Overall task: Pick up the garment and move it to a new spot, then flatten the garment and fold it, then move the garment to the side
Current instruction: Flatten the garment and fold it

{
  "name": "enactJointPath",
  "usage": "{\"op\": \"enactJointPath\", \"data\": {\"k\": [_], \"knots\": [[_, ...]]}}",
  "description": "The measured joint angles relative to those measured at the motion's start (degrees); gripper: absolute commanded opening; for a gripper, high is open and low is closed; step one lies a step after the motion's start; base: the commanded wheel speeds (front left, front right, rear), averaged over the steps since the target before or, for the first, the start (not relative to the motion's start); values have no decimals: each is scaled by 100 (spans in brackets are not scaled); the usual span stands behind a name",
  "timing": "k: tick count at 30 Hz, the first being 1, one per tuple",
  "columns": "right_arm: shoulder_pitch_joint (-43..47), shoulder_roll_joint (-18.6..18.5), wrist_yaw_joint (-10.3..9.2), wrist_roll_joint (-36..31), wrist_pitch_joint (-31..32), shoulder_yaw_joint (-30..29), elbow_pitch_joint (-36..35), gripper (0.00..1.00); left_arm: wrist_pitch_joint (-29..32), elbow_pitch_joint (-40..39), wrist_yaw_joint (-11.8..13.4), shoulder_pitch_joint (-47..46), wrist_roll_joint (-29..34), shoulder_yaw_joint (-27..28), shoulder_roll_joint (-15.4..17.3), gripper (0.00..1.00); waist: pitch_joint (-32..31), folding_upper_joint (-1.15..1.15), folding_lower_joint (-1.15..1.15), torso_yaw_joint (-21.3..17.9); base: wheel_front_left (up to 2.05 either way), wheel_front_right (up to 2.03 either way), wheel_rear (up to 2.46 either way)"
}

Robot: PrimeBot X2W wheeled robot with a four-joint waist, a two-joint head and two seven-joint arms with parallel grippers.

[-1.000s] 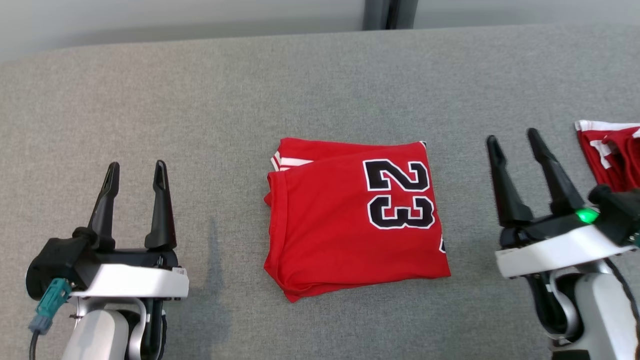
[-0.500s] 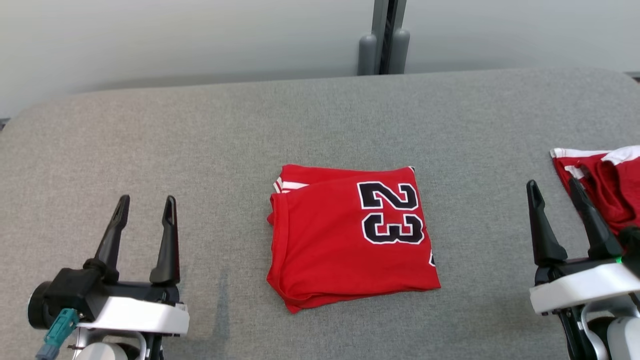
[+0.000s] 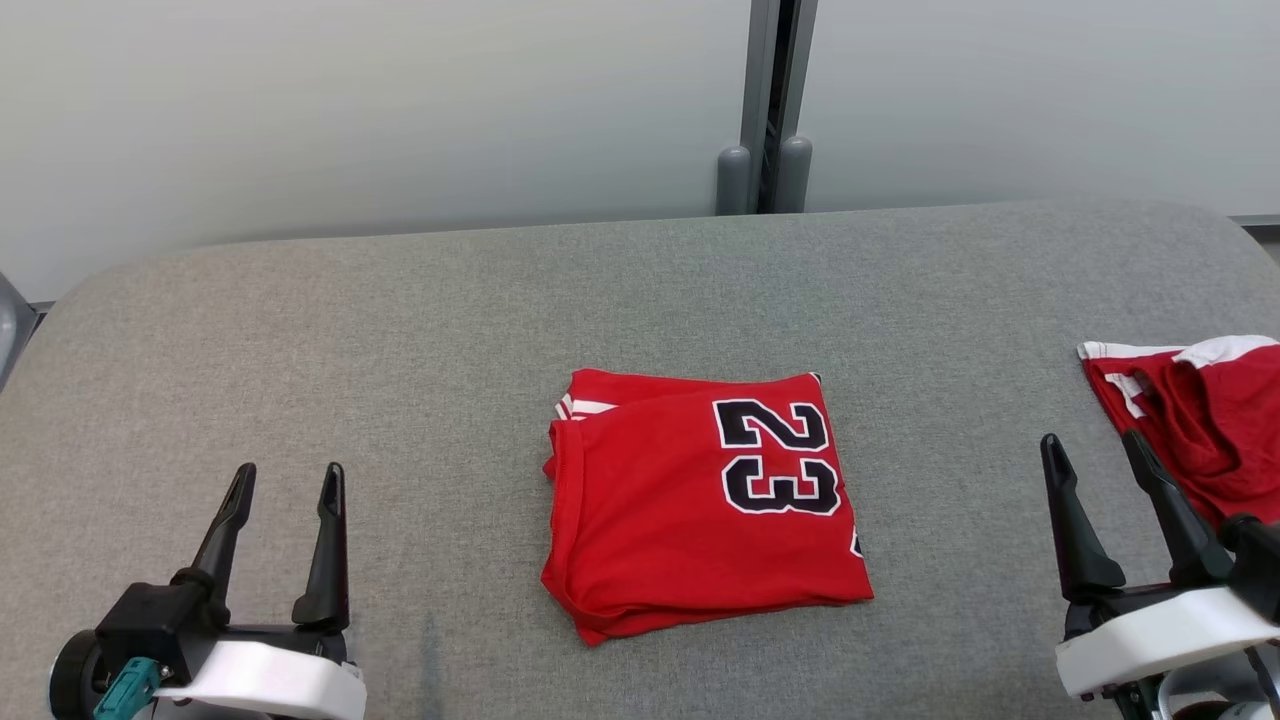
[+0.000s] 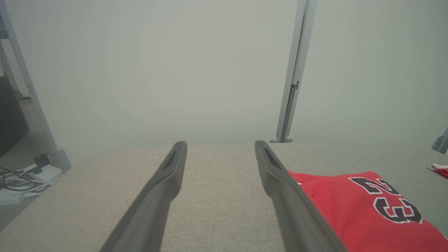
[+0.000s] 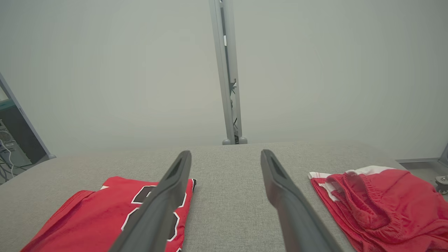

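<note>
Left hand (image 3: 289,470): is hanging open at the lower left of the head view, its two dark fingers spread wide and gripping nothing, pointing out over bare grey fabric.
Right hand (image 3: 1089,440): is likewise hanging open at the lower right, fingers parted and empty.
Between the hands: the red jersey (image 3: 690,520) is lying folded in a flat rectangle at mid-worktop, its black "23" facing up, well apart from both hands.
Beside the right hand: red shorts (image 3: 1200,420) with white trim are lying bunched near the right edge, just to that hand's right.
Worktop (image 3: 400,340): is carrying both garments on its grey fabric cover.
Beyond: a grey post (image 3: 765,100) is rising behind the far edge against a pale wall.
</note>
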Motion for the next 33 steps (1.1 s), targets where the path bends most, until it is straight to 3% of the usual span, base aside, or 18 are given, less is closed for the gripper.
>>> {"op": "enactJointPath", "data": {"k": [19,33], "knots": [[183,94,0,-488,272,-197,-269,100,132,-91,118,57,-79,-9,62,100,19,0,0,-40,0,0,0],[177,147,0,-488,272,-197,-276,100,175,-142,183,50,-86,-64,82,100,39,0,0,-32,0,0,0]]}}
